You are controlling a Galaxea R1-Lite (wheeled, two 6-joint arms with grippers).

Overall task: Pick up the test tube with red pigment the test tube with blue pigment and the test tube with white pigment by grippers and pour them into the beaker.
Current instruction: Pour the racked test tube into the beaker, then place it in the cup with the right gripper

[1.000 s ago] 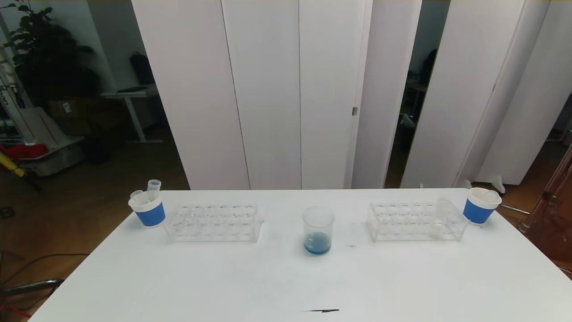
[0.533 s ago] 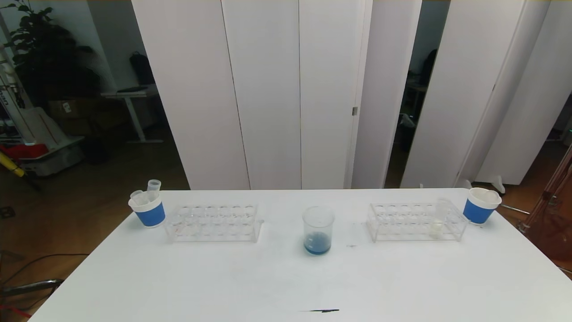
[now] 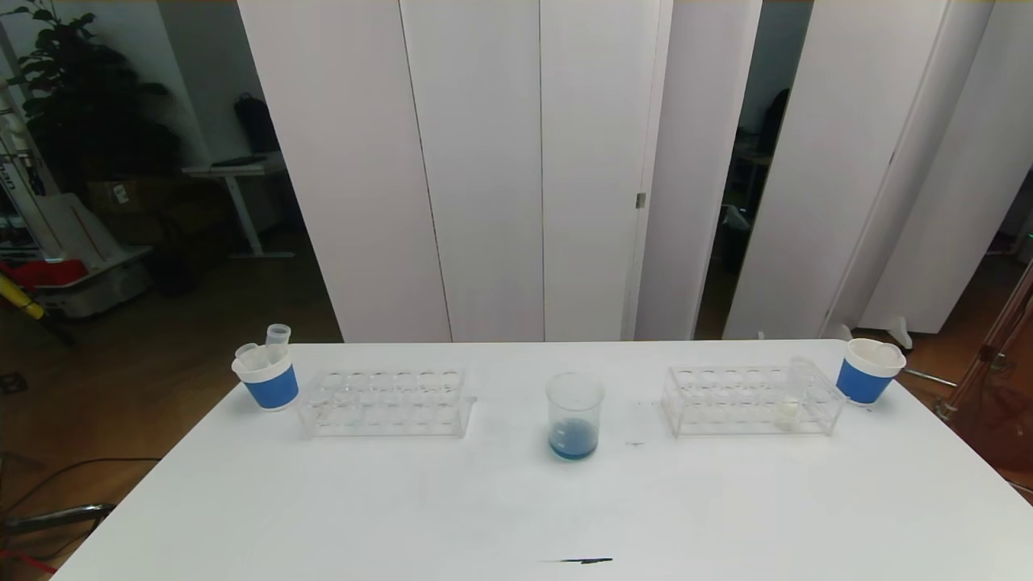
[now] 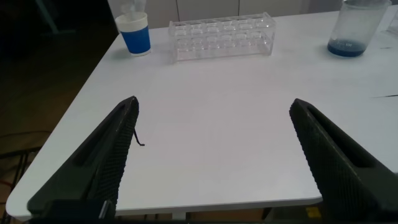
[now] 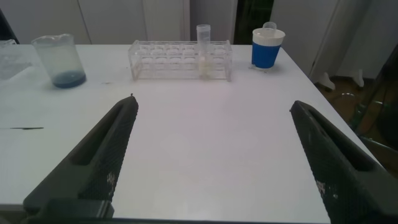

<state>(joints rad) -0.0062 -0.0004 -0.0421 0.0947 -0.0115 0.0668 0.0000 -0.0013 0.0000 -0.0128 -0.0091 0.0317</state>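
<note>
Centrally on the white table [image 3: 403,516], the beaker [image 3: 575,415] is seen standing upright with dark blue liquid pooled at its bottom. To the robot's right of the beaker, a clear rack [image 3: 752,399] is placed, and the test tube with white pigment [image 3: 792,395] is held upright in it near the end farthest from the beaker. Beyond that end, a blue-banded cup [image 3: 868,370] is set. To the left of the beaker, a second rack [image 3: 386,402] is found, with another cup [image 3: 266,376] holding tubes just beside it. The left gripper [image 4: 214,165] and the right gripper [image 5: 214,165] are both held wide apart above the table's near edge, nothing being gripped.
</note>
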